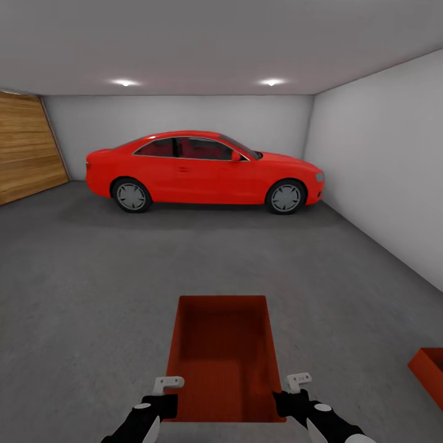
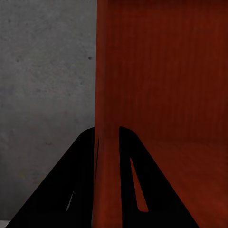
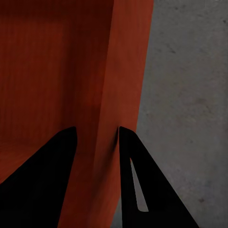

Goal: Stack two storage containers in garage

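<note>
Orange-red and ribbed, the held storage container hangs in front of the robot, well short of the red car, the left gripper pinching its left wall and the right gripper pinching its right wall. The second storage container sits on the concrete floor to the right of the held one. This looks like the carrying step; next comes turning right and lowering onto that bin, walls aligned. Open floor lies all round; the grey wall stands beyond.

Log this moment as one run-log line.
place: garage | held: container, both tools on side walls | left tool shut | right tool shut | second container on floor, robot's right
</note>
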Controlling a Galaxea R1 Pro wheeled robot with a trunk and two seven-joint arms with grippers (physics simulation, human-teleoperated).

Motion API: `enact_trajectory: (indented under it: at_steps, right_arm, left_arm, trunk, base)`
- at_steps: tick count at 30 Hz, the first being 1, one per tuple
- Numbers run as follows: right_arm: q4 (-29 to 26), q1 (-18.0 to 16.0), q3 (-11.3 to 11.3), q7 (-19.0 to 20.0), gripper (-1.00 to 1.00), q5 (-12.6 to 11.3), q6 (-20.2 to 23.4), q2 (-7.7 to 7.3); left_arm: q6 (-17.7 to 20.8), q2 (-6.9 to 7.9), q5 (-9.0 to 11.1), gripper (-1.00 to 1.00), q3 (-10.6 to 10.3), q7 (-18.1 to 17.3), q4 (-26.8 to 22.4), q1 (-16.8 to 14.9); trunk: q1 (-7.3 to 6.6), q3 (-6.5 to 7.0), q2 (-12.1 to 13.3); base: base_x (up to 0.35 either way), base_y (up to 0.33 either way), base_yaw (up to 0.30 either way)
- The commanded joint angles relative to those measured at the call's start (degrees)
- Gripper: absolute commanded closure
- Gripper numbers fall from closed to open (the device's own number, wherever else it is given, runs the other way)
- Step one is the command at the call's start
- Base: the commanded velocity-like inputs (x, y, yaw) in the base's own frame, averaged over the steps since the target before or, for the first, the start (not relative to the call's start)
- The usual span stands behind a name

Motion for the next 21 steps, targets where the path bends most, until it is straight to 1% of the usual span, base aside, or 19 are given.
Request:
enact_trajectory:
  at_steps: [1, 4, 7, 21]
  right_arm:
    - [0.2, 0.0, -0.2, 3.1, 1.0, 0.6, -0.3, -1.15]
    - [0.2, 0.0, -0.2, 3.1, 1.0, 0.6, -0.3, -1.14]
    - [0.2, 0.0, -0.2, 3.1, 1.0, 0.6, -0.3, -1.15]
    - [0.2, 0.0, -0.2, 3.1, 1.0, 0.6, -0.3, -1.13]
  left_arm:
    - [0.4, 2.49, 0.3, 1.0, 2.3, -0.1, -0.6, -0.1]
    - [0.4, 2.48, 0.3, 1.0, 2.3, -0.1, -0.6, -0.1]
    - [0.4, 2.51, 0.3, 1.0, 2.4, -0.1, -0.6, -0.1]
    - [0.4, 2.52, 0.3, 1.0, 2.4, -0.1, -0.6, -0.1]
  trunk:
    - [0.03, -0.13, -0.1]
    - [0.03, -0.13, -0.1]
    - [0.03, -0.13, -0.1]
    - [0.03, -0.13, -0.1]
  base:
    - [0.0, 0.0, 0.0]
    - [0.007, 0.0, 0.0]
    - [0.2, 0.0, 0.0]
    - [0.319, 0.0, 0.0]
